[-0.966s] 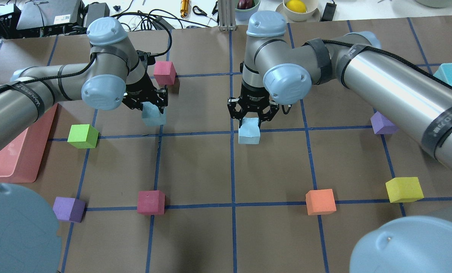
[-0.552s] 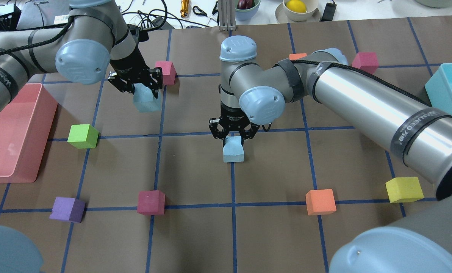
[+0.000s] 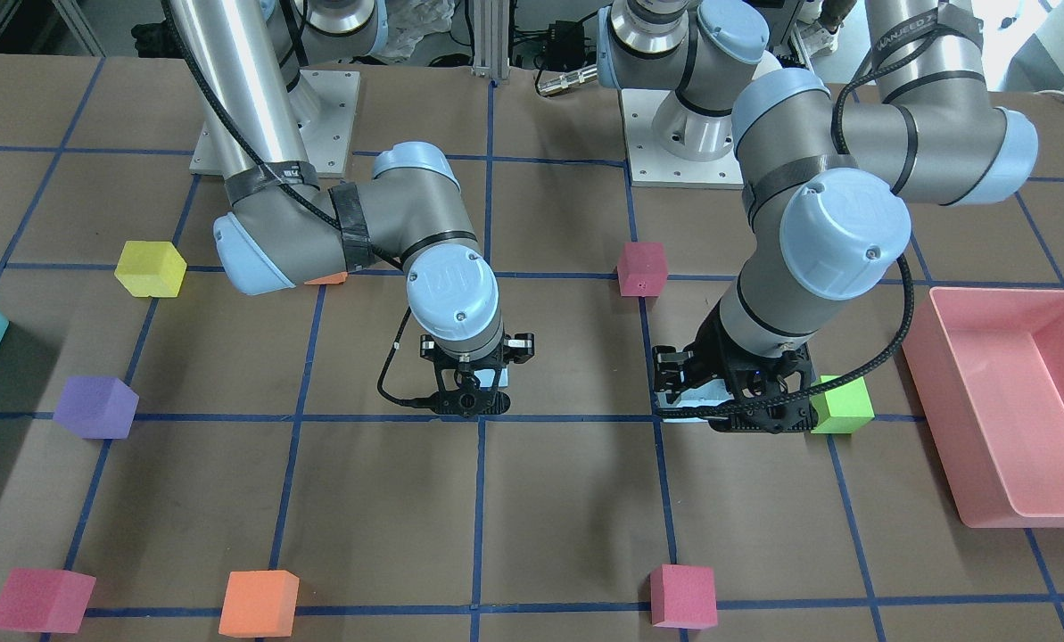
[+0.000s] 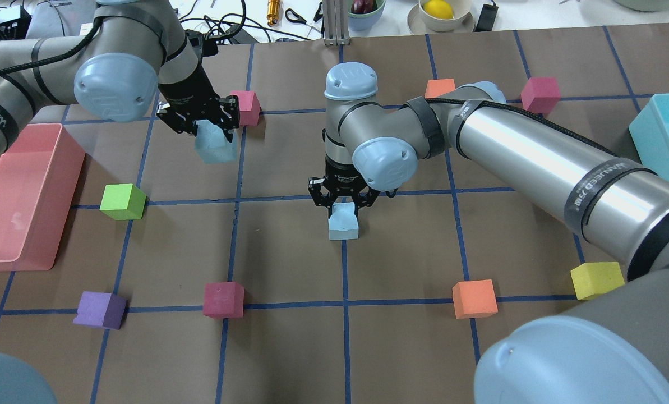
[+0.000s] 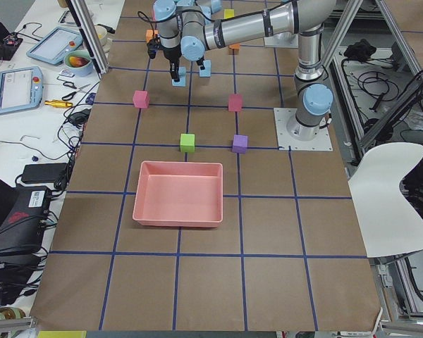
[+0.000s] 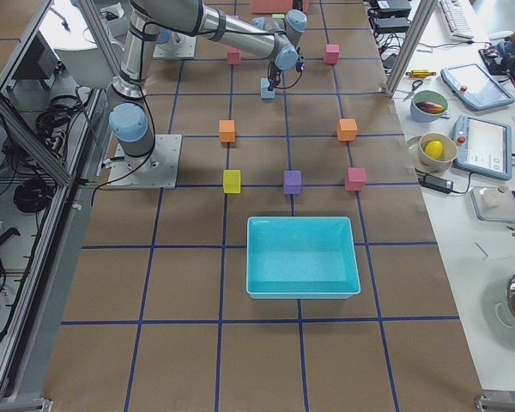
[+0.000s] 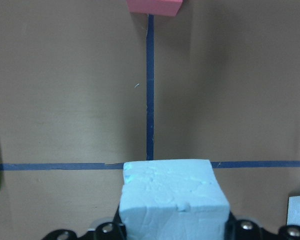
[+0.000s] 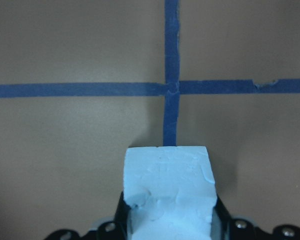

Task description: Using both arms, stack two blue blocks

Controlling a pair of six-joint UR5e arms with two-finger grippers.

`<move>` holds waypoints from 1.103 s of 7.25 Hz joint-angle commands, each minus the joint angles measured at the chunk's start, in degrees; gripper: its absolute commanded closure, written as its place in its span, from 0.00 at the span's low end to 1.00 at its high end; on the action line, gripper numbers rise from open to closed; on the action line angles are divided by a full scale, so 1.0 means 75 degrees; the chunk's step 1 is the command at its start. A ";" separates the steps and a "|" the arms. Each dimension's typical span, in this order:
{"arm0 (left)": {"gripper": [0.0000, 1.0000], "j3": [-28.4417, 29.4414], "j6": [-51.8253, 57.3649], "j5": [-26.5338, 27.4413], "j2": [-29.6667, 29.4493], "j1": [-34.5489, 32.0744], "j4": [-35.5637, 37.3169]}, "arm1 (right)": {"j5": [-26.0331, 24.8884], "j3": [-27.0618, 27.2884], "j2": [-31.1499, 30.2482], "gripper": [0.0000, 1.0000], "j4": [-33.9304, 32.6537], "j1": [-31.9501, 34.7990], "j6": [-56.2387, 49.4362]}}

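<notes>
**Each gripper holds one blue block, well apart**

In the overhead view the left gripper [image 4: 210, 130] is clamped on one blue block, the left block [image 4: 216, 148], which hangs tilted under the fingers and clear of the table [image 4: 289, 348]. A pink cube [image 4: 244, 106] sits just beside the gripper at 1 o'clock, and a green cube [image 4: 122, 201] lies at 8 o'clock from it. The left wrist camera shows this block squeezed between the jaws, its top face cracked and dented.

The right gripper [image 4: 342, 205] points down at a slight tilt near the table's middle, its jaws closed on the right block [image 4: 344, 225]. That block sits low, astride a blue tape line [image 4: 345, 314] just at 6 o'clock of a tape crossing; I cannot tell whether it touches the table. From the right block, the left block is at 10 o'clock.

Writing: a black strap [image 4: 596, 193] on the right arm [image 4: 525, 151] carries white letters that begin "WAN"; the rest is unclear. The left arm [image 4: 26, 73] has a like strap. In the front view a joint cap [image 3: 450, 279] bears an embossed "UR" mark. Print on the gripper bodies is too small to read.

A pink tray [image 4: 31, 262] lies at the table's 9 o'clock edge, a teal bin [image 4: 644, 132] at 3 o'clock.
</notes>
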 commanded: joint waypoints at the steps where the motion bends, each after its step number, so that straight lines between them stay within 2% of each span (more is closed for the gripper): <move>1: 1.00 0.0026 0.0011 -0.0002 0.0158 -0.0006 -0.0220 | -0.0009 0.0024 0.0042 0.03 -0.0052 -0.0002 0.0290; 4: 1.00 -0.0067 0.0011 0.0021 0.0428 0.0006 -0.0397 | -0.0067 -0.0255 -0.0272 0.00 0.0146 -0.0212 0.0303; 5: 1.00 -0.0056 0.0011 0.0009 0.0452 0.0006 -0.0397 | -0.0067 -0.0361 -0.0564 0.00 0.0600 -0.0468 0.0292; 7: 1.00 -0.0103 -0.0082 -0.0026 0.0417 -0.0029 -0.0409 | -0.0160 -0.1061 -0.1279 0.00 0.2341 -0.1217 -0.0150; 8: 1.00 -0.0115 -0.0117 0.0032 0.0521 -0.0273 -0.0444 | -0.0567 -0.1297 -0.1479 0.00 0.2617 -0.1557 -0.0989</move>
